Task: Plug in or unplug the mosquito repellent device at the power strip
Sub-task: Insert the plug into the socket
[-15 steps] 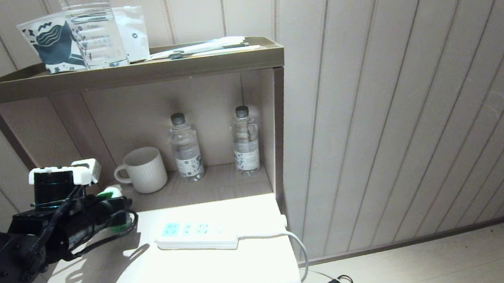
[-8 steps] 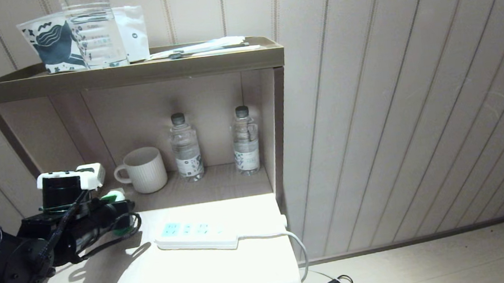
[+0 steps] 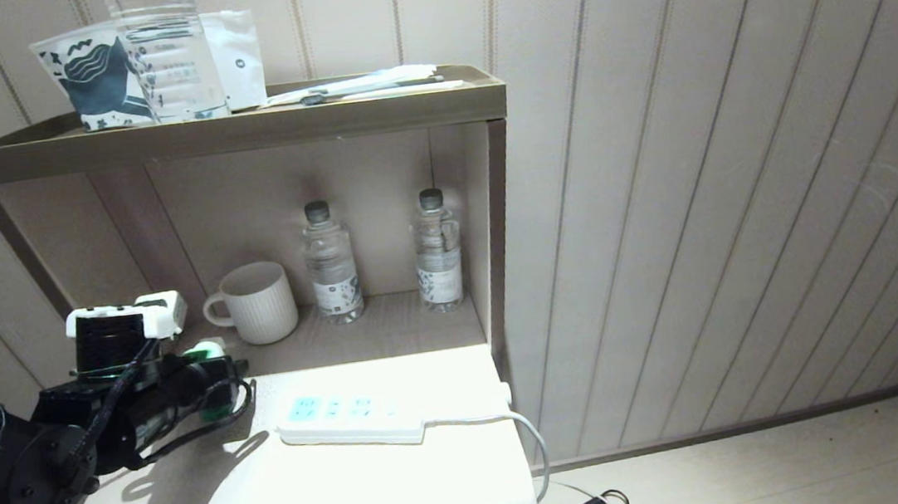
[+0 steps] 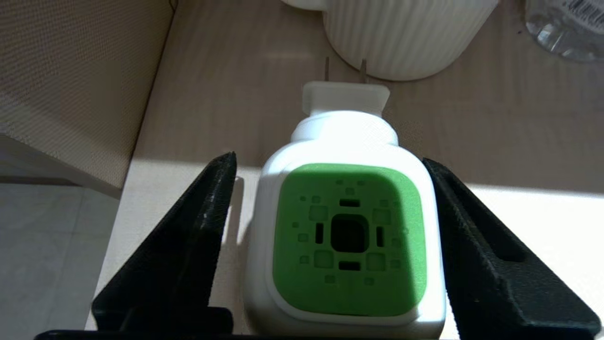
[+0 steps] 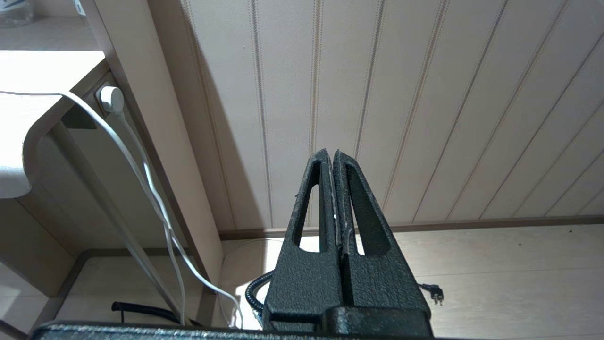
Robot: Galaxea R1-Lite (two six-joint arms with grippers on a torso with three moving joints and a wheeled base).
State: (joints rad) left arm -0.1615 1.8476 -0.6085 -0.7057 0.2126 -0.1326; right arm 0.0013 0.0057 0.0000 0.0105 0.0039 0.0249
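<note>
Mosquito repellent device [image 4: 347,226] sits unplugged on the counter [image 3: 358,495] beside the mug [image 3: 258,302], well apart from the power strip [image 3: 350,419]; left gripper [image 4: 330,236] fingers spread, flanking it. Right gripper [image 5: 336,189] fingers pressed together, parked; judged: device freed.

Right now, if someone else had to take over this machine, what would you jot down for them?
Left gripper: open, one finger on either side of the mosquito repellent device, with a gap showing only at the left side.
Right gripper: shut, empty, parked low beside the table, away from the work.
The device sits on the table near the mug, its prongs bare and pointing toward the mug.
The power strip lies further along the table, all sockets free.
Done: device is out of the strip, set down.
Left: draw the left arm away.
</note>
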